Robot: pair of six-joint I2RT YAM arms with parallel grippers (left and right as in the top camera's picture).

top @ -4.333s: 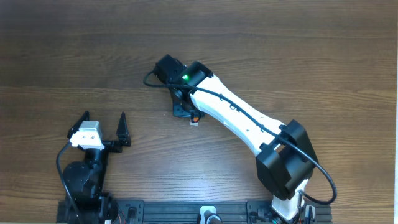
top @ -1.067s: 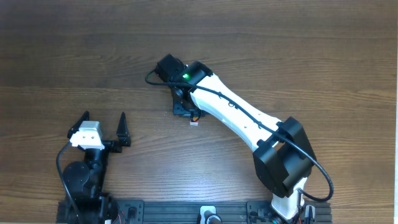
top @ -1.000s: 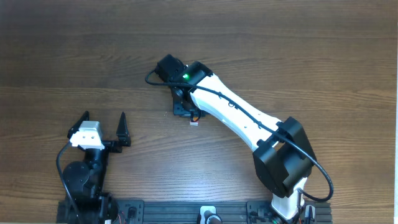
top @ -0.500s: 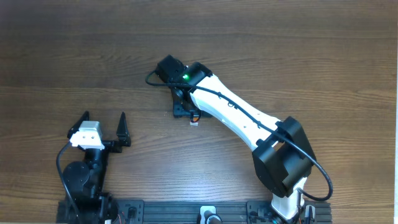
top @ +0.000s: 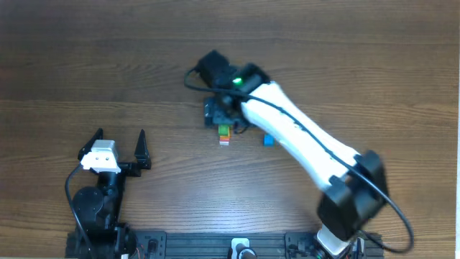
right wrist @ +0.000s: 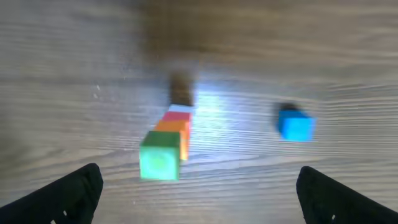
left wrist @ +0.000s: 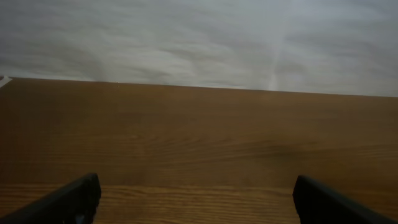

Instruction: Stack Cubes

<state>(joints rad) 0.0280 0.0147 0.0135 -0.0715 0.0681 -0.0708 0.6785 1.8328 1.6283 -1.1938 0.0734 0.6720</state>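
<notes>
**Stack stands free; both claws wide open and empty**

Nearest the arm bases, the left gripper (top: pixel 119 137) hangs above the brown wood-grain table (top: pixel 374 65), well apart from the cubes. Its two dark fingers (left wrist: pixel 69 199) are spread to full width with nothing between them. The left wrist view has bare tabletop running away from them to a pale grey wall (left wrist: pixel 199 37).

Farther up the table, about the middle of the top view, is the small stack of coloured cubes (top: pixel 224 134). The right wrist view looks down on it. The green cube (right wrist: pixel 160 157) is on top, the orange cube (right wrist: pixel 174 132) is directly under it, and the red cube (right wrist: pixel 178 116) is below that. A pale edge shows at the foot of the stack, and I cannot tell whether it is a further cube. Nothing grips the stack.

The small blue cube (right wrist: pixel 295 126) sits by itself on the table, near the stack but not touching it. In the top view it lies just beside the long white link of the right arm (top: pixel 302 140).

The right gripper (right wrist: pixel 199 177) hangs above the table over this group. Its black fingers (right wrist: pixel 68 193) are set far apart, wider than the stack and blue cube together, and it holds nothing and touches neither.
</notes>
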